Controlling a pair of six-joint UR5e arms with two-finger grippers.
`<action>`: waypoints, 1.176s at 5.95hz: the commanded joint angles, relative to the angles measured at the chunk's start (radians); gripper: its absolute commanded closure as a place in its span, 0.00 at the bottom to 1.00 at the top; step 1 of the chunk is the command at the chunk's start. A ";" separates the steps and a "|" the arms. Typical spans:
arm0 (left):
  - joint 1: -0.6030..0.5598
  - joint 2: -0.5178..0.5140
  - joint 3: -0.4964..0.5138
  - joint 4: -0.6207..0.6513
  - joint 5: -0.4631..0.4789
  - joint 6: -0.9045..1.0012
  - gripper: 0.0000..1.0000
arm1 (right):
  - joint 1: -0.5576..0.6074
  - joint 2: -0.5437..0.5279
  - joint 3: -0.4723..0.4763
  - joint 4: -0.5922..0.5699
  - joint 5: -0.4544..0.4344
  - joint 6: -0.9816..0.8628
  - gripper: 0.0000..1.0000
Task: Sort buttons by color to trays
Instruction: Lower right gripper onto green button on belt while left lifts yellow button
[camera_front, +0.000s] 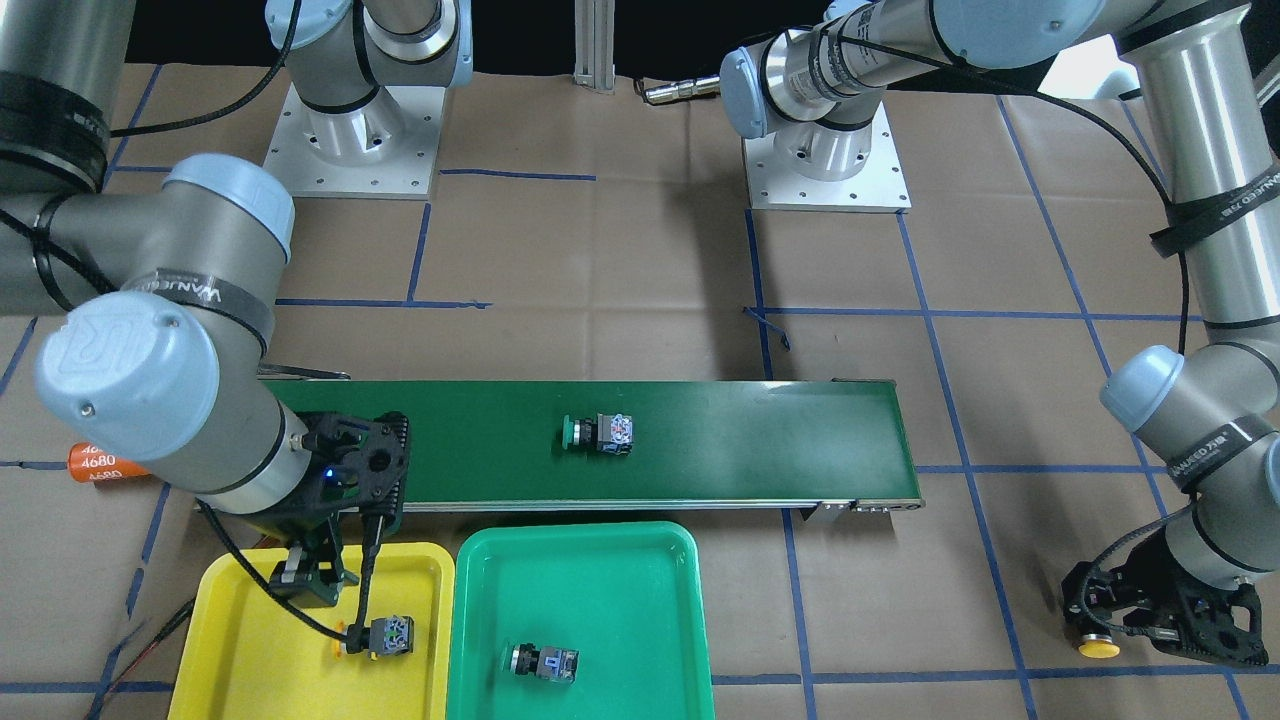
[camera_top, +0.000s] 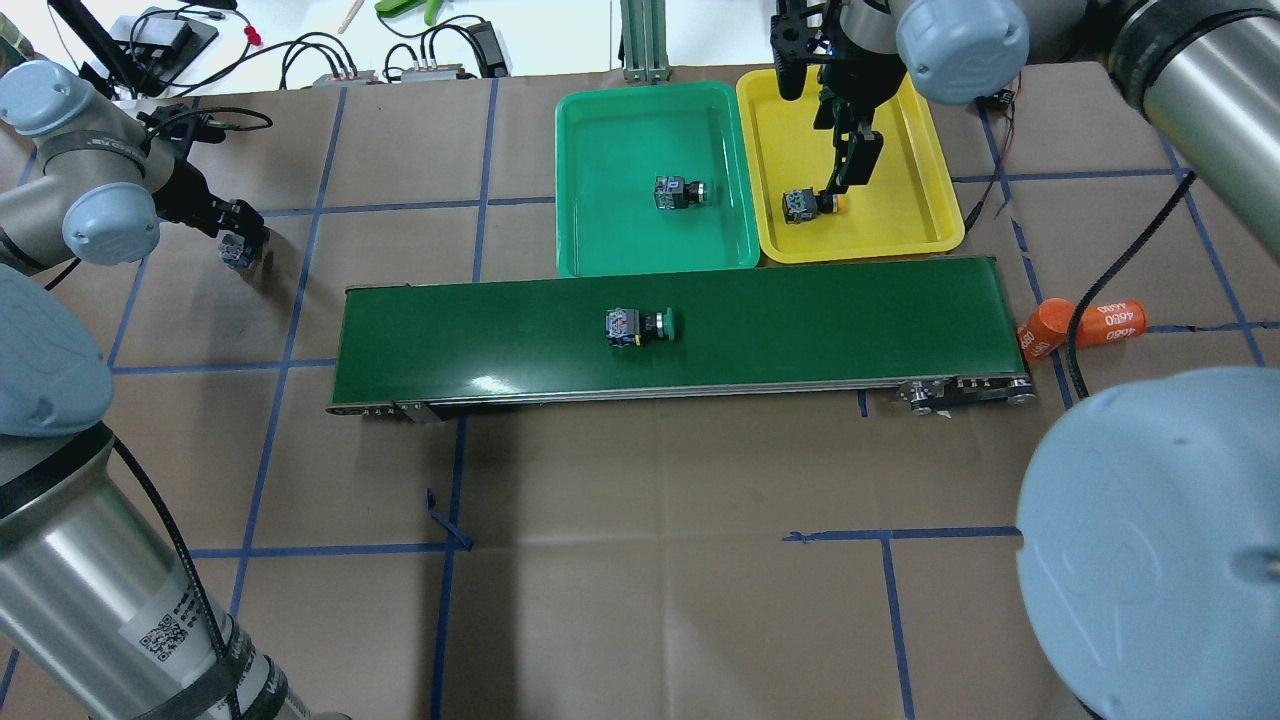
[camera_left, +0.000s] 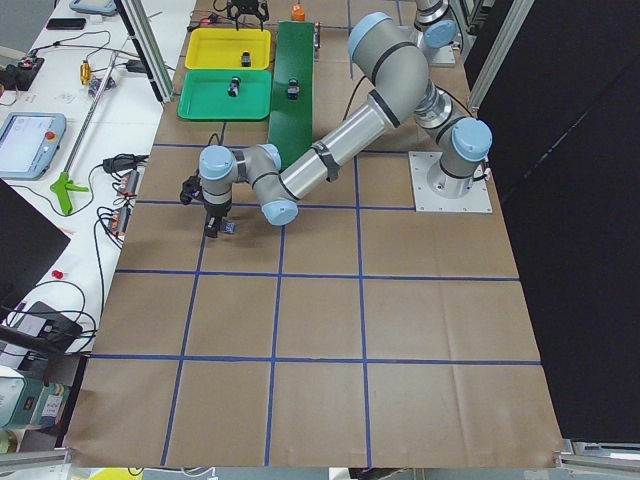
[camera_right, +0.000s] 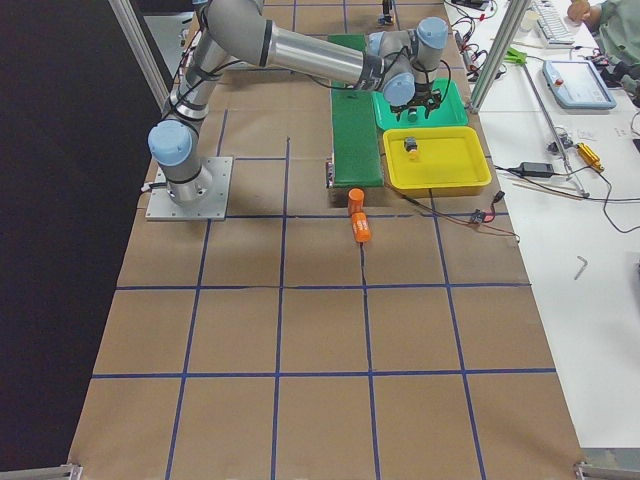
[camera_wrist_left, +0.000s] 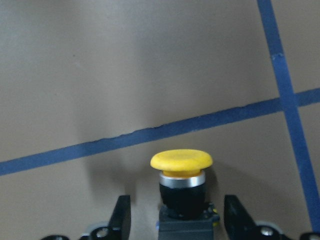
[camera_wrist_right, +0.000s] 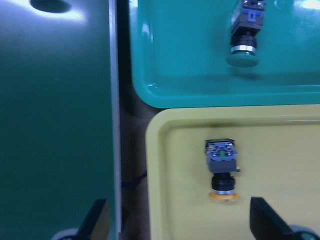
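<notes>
A: Trays, as the overhead view has them?
B: Two. The green tray (camera_top: 600, 110) and the yellow tray (camera_top: 900, 210) sit just beside each other at 12 o'clock of the belt (camera_top: 850, 320). The green one is at 9 o'clock of the yellow.

A: Green buttons?
B: Two. Green button 1 (camera_top: 640, 327) lies on its side mid-belt, cap to 3 o'clock. Green button 2 (camera_top: 680, 192) lies on its side near the middle of the green tray, cap to 3 o'clock.

A: Yellow buttons?
B: Two. Yellow button 1 (camera_top: 805, 205) lies on its side in the yellow tray, toward the 7 o'clock corner, cap to 3 o'clock. Yellow button 2 (camera_wrist_left: 182, 175) is at the left hand, at 10 o'clock off the belt's 9 o'clock end and well apart from both trays.

A: Right hand?
B: The right hand (camera_wrist_right: 177, 207) is over the yellow tray, released, its fingers spread wide. Yellow button 1 lies below them and touches neither.

A: Left hand?
B: The left hand (camera_wrist_left: 177, 200) has a finger on either side of yellow button 2's body. It is not yet clenched on the button.

A: Sundries?
B: Two orange cylinders (camera_top: 1080, 328), one marked 4680, are on the bench (camera_top: 650, 500) just beside the belt's 3 o'clock end.
</notes>
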 joint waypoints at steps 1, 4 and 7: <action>-0.001 0.000 0.000 -0.017 0.001 -0.001 0.74 | 0.046 -0.105 0.119 0.043 0.008 0.104 0.00; -0.016 0.171 -0.085 -0.210 0.010 0.155 0.90 | 0.166 -0.094 0.196 -0.081 0.012 0.281 0.00; -0.126 0.377 -0.232 -0.269 0.018 0.379 0.90 | 0.154 -0.099 0.451 -0.384 0.006 0.258 0.00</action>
